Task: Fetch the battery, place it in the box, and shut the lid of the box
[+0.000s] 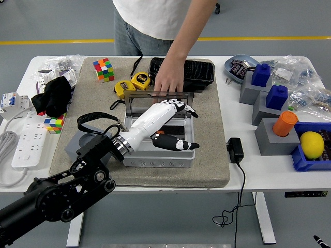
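A grey box [160,161] sits on the tan mat [207,155] at the table's middle. Its clear lid [139,103] stands upright at the box's far edge. A person's hand [168,80] rests on the lid's top edge. My left hand [182,127] hovers over the box's open top, fingers spread and holding nothing. A bit of the orange battery shows; the inside of the box under my hand is partly hidden. My right arm is out of view.
Two yellow tape measures [132,82], a black tray [194,72] and a colour cube [104,70] lie behind the box. A power strip [26,142] is at the left. A black adapter [235,150] and grey blocks [271,137] are at the right.
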Controlling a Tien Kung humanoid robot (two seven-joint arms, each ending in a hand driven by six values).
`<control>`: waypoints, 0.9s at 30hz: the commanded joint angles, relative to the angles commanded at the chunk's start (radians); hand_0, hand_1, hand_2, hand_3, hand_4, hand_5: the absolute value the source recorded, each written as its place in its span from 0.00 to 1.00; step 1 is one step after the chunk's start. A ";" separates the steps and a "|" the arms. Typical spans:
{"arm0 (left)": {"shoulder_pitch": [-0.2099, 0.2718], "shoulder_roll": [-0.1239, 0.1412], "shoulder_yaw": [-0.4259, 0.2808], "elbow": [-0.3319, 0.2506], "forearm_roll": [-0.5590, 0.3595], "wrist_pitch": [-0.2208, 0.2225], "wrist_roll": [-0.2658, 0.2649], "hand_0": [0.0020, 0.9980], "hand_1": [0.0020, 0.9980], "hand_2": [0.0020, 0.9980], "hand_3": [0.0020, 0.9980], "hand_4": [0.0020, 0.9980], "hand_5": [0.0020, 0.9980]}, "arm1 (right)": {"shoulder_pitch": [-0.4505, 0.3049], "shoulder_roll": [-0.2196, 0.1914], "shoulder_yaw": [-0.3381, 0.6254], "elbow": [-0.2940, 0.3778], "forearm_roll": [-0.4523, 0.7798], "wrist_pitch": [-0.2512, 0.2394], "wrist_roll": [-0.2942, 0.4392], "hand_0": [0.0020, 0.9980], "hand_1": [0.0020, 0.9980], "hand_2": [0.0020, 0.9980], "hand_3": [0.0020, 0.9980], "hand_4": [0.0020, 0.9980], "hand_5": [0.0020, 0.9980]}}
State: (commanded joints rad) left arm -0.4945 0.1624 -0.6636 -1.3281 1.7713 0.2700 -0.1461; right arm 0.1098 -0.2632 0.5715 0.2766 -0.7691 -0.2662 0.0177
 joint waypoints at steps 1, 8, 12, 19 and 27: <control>0.003 0.006 -0.003 -0.028 -0.010 -0.013 0.006 1.00 0.88 0.79 0.68 1.00 0.49 | 0.001 0.000 0.001 0.000 0.000 0.000 0.000 0.82 0.79 0.76 0.77 1.00 1.00; 0.052 0.037 -0.110 -0.271 -0.154 -0.202 0.098 0.79 0.73 0.69 0.63 1.00 0.56 | -0.001 -0.001 0.009 0.000 -0.002 -0.001 0.000 0.81 0.79 0.76 0.77 1.00 1.00; 0.070 0.035 -0.209 -0.375 -0.270 -0.350 0.181 0.74 0.71 0.67 0.63 1.00 0.63 | -0.002 0.002 0.010 0.000 -0.003 -0.001 -0.002 0.81 0.78 0.76 0.77 1.00 1.00; 0.078 0.017 -0.344 -0.361 -0.560 -0.405 0.157 0.72 0.70 0.67 0.61 1.00 0.58 | 0.001 0.004 0.014 0.001 -0.007 0.000 -0.003 0.81 0.78 0.76 0.77 1.00 1.00; 0.072 -0.011 -0.450 -0.282 -0.782 -0.179 0.071 0.73 0.74 0.70 0.65 1.00 0.61 | 0.000 0.004 0.011 0.000 -0.005 0.000 -0.003 0.81 0.78 0.75 0.77 1.00 1.00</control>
State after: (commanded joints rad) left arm -0.4226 0.1517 -1.1140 -1.6100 0.9891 0.0914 -0.0749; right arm 0.1100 -0.2588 0.5825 0.2761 -0.7743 -0.2659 0.0146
